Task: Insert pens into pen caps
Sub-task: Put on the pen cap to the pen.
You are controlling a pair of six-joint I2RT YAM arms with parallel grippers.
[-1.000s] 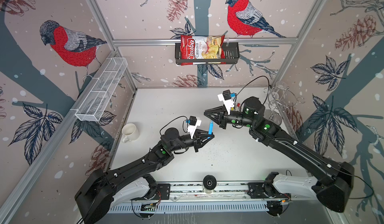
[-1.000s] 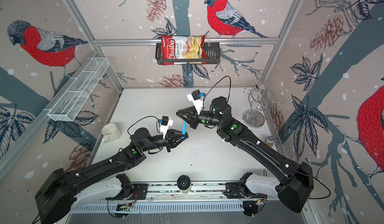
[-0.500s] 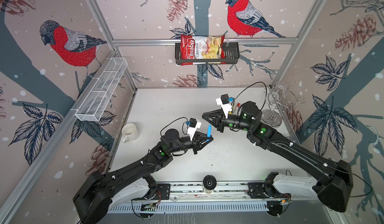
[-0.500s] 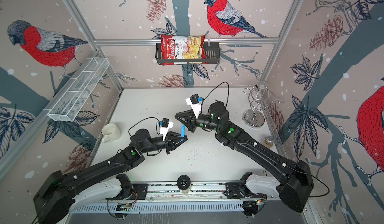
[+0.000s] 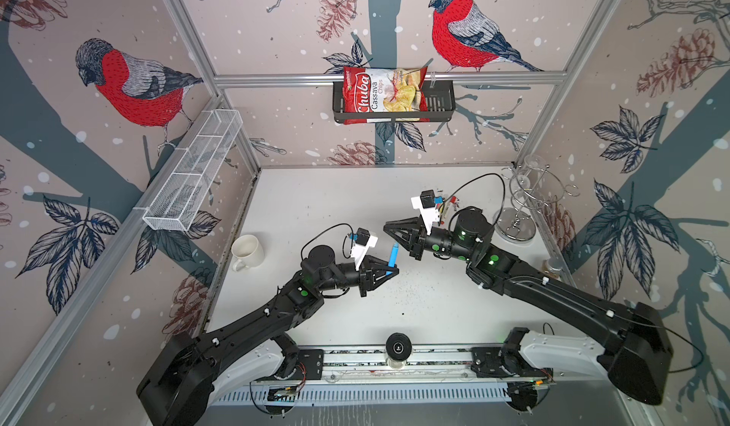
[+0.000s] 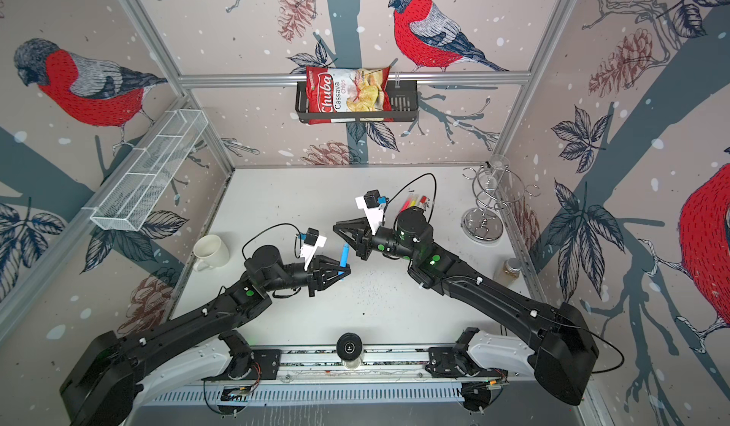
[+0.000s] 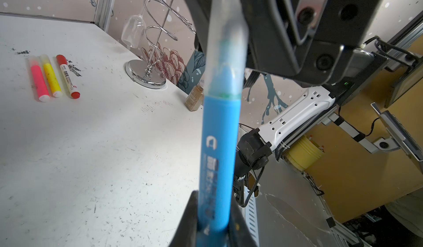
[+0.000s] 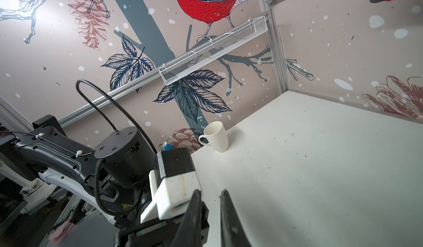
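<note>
My left gripper (image 5: 392, 272) (image 7: 212, 213) is shut on the lower end of the blue pen (image 5: 393, 256) (image 6: 344, 256) (image 7: 219, 142), held upright over the table's middle. A translucent whitish pen cap (image 7: 225, 39) sits over its tip. My right gripper (image 5: 387, 226) (image 6: 335, 226) (image 8: 211, 192) hovers just behind and above the cap; its jaws stand close together with nothing between them. Whether it touches the cap I cannot tell. The pink (image 7: 40, 81), yellow (image 7: 51, 76) and white red-ended (image 7: 67, 76) pens lie side by side at the back right, each with a cap on.
A white mug (image 5: 247, 251) stands at the left edge. A chrome wire glass rack (image 5: 517, 211) and a small spice jar (image 5: 553, 268) stand along the right wall. A chips bag (image 5: 383, 94) sits in a wall basket, and a white mesh shelf (image 5: 193, 175) hangs on the left wall.
My right gripper has moved down, closing in on the top of the blue pen. The left gripper has lowered the pen a little.
</note>
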